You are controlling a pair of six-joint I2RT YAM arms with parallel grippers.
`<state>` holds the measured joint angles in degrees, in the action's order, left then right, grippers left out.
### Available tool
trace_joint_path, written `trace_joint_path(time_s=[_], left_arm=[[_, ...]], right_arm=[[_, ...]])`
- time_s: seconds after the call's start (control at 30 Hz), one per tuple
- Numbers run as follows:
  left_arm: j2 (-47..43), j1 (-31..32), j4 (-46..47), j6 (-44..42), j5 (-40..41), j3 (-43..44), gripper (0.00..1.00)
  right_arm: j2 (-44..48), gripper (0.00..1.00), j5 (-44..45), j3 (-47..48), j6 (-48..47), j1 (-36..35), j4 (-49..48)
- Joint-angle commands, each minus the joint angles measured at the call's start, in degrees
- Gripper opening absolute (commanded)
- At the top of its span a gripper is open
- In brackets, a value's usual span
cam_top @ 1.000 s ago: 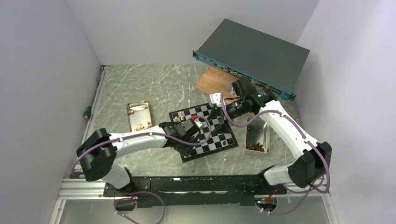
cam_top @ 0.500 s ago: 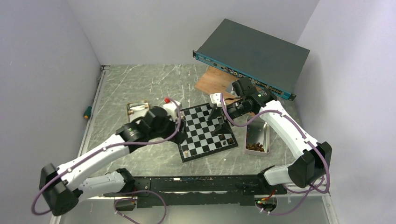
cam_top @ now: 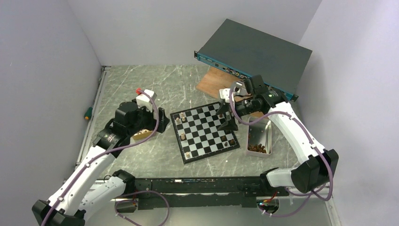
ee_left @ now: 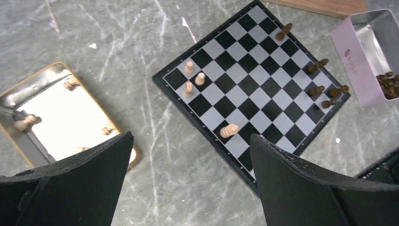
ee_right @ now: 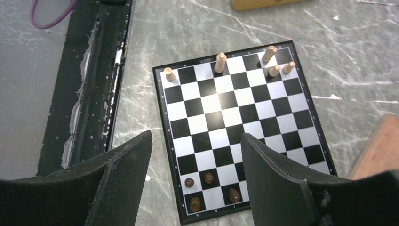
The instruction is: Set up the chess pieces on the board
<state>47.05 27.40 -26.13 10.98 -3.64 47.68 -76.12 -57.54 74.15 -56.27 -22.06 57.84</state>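
The board [cam_top: 205,133] lies flat mid-table. Light chess pieces [ee_left: 189,67] stand along its left edge, among them a taller one [ee_left: 229,130]. Dark chess pieces [ee_right: 208,177] cluster in its right corner. More light pieces [ee_left: 26,122] lie in a gold tin [ee_left: 35,89], more dark ones in a pink tin [cam_top: 260,136]. My left gripper [cam_top: 159,121] hangs open and empty [ee_left: 190,139] between the gold tin and the board. My right gripper [cam_top: 227,120] is open above the board's right side [ee_right: 196,136], nothing between its fingers.
A dark rack-mount box [cam_top: 254,54] leans at the back right over a brown wooden plank [cam_top: 215,82]. A small screwdriver [cam_top: 87,113] lies by the left wall. A black rail [cam_top: 188,184] runs along the near edge.
My left arm has swung off the board to the left, over the gold tin, and its gripper has opened wide. My right arm has shifted slightly right.
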Motion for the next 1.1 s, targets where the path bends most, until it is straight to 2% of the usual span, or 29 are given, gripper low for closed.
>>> trace_joint_path(time_s=[0.0, 0.27, 0.43, 0.53, 0.73, 1.07], left_arm=[[-2.0, -2.5, 2.8, -4.6, -0.4, -0.8, 1.0], [-2.7, -3.3, 2.0, -8.3, 3.5, -2.3, 1.0], [-4.2, -3.4, 0.9, -9.2, 7.1, -3.1, 1.0], [-5.0, -3.4, 0.5, -9.6, 8.7, -3.6, 1.0], [-4.9, -3.4, 0.4, -9.5, 8.9, -3.8, 1.0], [-4.6, -3.7, 0.8, -9.1, 8.8, -4.3, 1.0]], right_arm=[[3.0, 0.72, -0.4, -1.0, 0.5, 2.2, -2.6], [7.9, 0.84, 1.3, -5.5, -1.5, 5.4, -2.0], [10.0, 0.85, 3.8, -7.8, -1.3, 6.9, -0.6], [12.1, 0.88, 2.2, -10.5, -1.6, 9.2, -1.3], [13.7, 0.88, -1.1, -11.7, -2.2, 12.7, -1.6], [15.2, 0.89, -3.5, -15.5, -2.2, 14.8, -3.9]])
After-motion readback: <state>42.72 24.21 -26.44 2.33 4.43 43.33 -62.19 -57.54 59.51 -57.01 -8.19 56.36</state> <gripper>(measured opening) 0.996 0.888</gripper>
